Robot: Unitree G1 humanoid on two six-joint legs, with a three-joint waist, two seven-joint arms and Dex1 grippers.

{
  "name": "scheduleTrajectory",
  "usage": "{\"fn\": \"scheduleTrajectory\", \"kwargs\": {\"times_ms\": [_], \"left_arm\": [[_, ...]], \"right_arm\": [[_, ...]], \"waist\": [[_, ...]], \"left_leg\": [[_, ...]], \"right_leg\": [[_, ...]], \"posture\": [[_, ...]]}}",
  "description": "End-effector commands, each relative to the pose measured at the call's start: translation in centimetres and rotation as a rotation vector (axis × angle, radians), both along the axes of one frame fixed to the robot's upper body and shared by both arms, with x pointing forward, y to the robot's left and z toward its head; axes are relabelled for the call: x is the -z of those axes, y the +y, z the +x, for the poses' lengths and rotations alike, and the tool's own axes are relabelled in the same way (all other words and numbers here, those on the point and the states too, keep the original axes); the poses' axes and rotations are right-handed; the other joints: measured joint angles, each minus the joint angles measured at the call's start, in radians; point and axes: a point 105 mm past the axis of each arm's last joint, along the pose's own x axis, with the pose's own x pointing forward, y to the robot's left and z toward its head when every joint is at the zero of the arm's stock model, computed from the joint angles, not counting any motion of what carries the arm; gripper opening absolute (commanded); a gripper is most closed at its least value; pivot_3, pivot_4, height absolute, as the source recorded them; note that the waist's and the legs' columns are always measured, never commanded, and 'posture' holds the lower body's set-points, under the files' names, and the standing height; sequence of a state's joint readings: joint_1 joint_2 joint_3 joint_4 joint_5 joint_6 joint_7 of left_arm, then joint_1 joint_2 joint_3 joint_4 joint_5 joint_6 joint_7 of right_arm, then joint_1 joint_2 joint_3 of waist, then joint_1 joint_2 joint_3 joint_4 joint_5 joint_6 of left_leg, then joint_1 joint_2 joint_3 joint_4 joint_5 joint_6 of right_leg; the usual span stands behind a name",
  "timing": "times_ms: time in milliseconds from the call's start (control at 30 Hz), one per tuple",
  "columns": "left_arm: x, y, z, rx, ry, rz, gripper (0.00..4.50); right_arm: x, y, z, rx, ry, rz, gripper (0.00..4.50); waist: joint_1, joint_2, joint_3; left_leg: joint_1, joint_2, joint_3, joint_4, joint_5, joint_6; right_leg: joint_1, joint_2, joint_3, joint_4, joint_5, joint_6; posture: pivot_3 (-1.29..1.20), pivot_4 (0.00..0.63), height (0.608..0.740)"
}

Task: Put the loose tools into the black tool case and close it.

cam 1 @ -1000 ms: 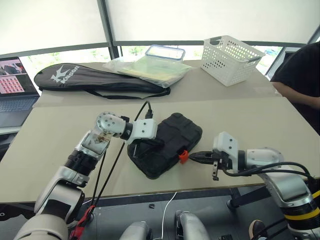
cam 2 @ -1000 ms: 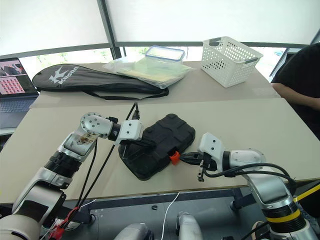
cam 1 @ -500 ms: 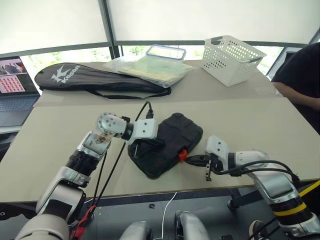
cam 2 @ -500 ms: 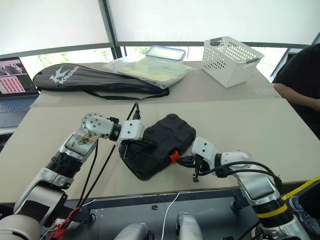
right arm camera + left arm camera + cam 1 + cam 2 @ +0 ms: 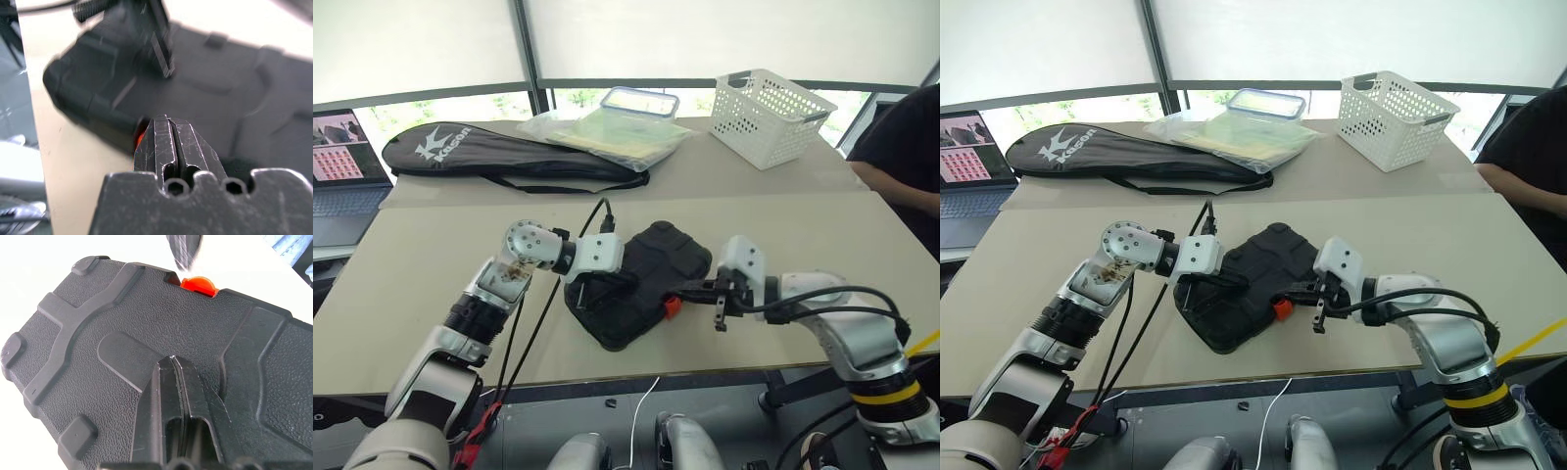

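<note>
Both pressed together, left end effector rests on the black tool case; right end effector hovers over its orange latch.

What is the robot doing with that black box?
The robot is working on the black tool case, which lies shut on the table. Its left gripper, jaws shut, rests on the lid as if pressing it down. Its right gripper, jaws shut too, is at the small orange latch on the case's front edge, probably to snap it closed. No loose tools lie out on the table.
</note>
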State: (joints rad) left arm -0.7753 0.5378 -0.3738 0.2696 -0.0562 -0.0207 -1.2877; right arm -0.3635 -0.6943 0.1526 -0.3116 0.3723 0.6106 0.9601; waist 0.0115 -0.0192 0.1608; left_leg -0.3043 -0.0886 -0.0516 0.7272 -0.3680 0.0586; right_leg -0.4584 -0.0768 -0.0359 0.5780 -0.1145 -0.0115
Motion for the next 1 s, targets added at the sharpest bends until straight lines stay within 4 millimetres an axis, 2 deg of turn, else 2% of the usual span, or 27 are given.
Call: {"fn": "scheduleTrajectory", "kwargs": {"times_ms": [33,267,500,767,933,1000], "left_arm": [[1.6,1.3,0.6,-0.063,0.032,0.072,0.03],[1.7,1.8,0.7,-0.074,0.033,0.076,0.03],[1.6,1.3,1.0,-0.068,0.023,0.070,0.03],[1.2,0.8,1.3,-0.059,0.007,0.047,0.03],[1.2,0.4,1.1,-0.044,0.005,0.046,0.03],[1.2,0.4,1.1,-0.043,0.004,0.046,0.03]], "right_arm": [[-0.5,-0.2,-0.4,-0.010,-0.034,-0.003,0.00],[-0.5,-1.5,-1.5,0.017,-0.017,-0.021,0.00],[-0.2,-1.9,-2.1,0.043,-0.013,-0.029,0.00],[-0.5,-1.8,-2.4,0.042,-0.020,-0.023,0.00],[-1.9,-1.3,-2.0,0.046,-0.029,0.040,0.00],[-1.5,-1.1,-2.1,0.037,-0.020,0.026,0.00]], "waist": [[0.000,0.000,0.000],[0.000,0.000,0.000],[0.000,0.000,0.000],[0.000,0.000,0.000],[0.001,0.000,0.000],[0.001,0.000,0.000]], "left_leg": [[0.000,0.000,0.000,0.000,0.000,0.000],[0.000,0.000,0.000,0.000,0.000,0.000],[0.000,0.000,0.000,0.000,0.000,0.000],[-0.001,0.000,-0.001,0.000,0.000,0.000],[-0.001,0.000,-0.001,0.000,0.000,0.000],[-0.002,0.000,-0.001,0.000,0.000,0.000]], "right_leg": [[0.000,0.000,0.000,0.000,0.000,0.000],[0.000,0.000,-0.001,0.000,0.000,0.000],[0.000,0.000,0.000,0.000,-0.001,0.001],[0.000,0.000,-0.001,-0.001,-0.001,0.002],[-0.001,0.000,-0.001,-0.001,-0.001,0.002],[-0.001,0.000,-0.001,-0.001,-0.001,0.002]], "posture": [[0.00,0.150,0.740],[0.00,0.150,0.740],[0.00,0.150,0.740],[0.00,0.150,0.740],[0.00,0.150,0.740],[0.00,0.150,0.740]]}}
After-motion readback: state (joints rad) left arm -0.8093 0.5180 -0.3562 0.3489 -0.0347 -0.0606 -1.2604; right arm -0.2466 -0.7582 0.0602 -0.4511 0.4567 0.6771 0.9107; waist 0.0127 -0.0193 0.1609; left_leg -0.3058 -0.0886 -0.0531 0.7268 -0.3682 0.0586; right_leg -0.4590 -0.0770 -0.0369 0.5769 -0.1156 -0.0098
